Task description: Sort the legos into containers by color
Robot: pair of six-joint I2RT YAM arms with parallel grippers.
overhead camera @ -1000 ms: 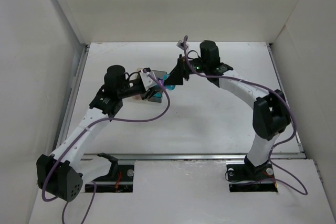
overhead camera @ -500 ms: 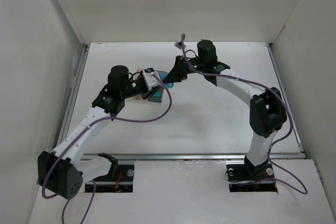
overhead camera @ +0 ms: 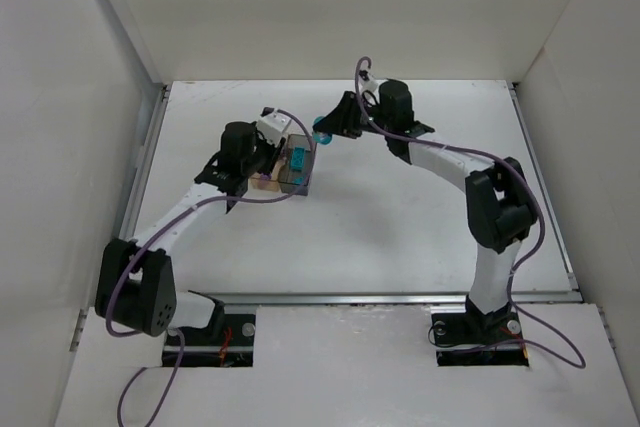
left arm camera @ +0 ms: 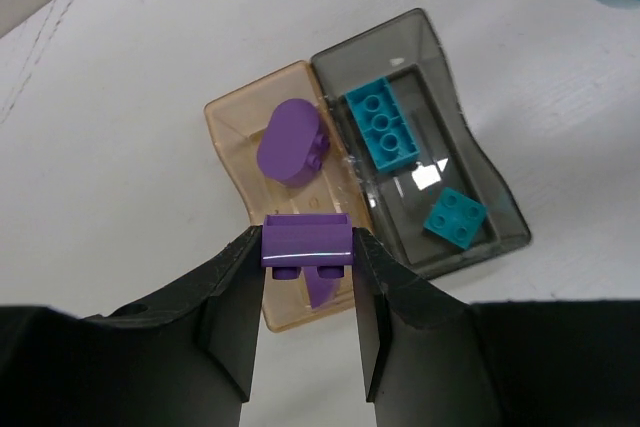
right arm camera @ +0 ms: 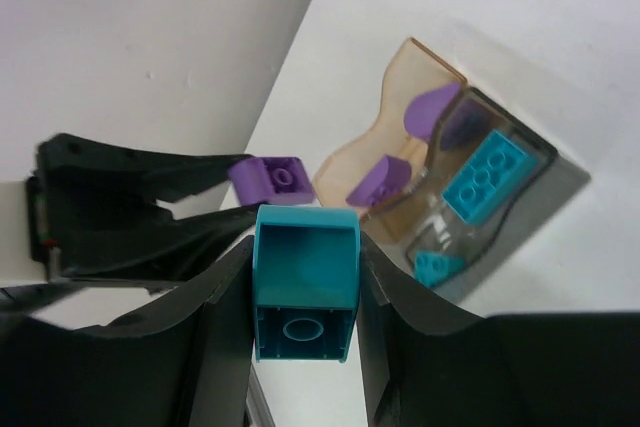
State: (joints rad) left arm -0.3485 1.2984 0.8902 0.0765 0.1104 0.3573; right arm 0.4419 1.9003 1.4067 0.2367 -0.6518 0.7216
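The left claw [left arm camera: 307, 247] is pinching a purple brick [left arm camera: 306, 241] above the amber box [left arm camera: 228, 132], which is lying just ahead of its fingertips on the table [left arm camera: 130, 67]. The right claw [right arm camera: 305, 282] is clamping a teal brick [right arm camera: 304, 262], with the grey box [right arm camera: 545, 172] lying ahead and to its right.

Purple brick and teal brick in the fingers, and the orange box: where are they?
held purple brick [left arm camera: 306, 244], left wrist view, its front face.
held teal brick [right arm camera: 305, 262], right wrist view, its wide face.
amber box [left arm camera: 238, 132], left wrist view, bare floor.
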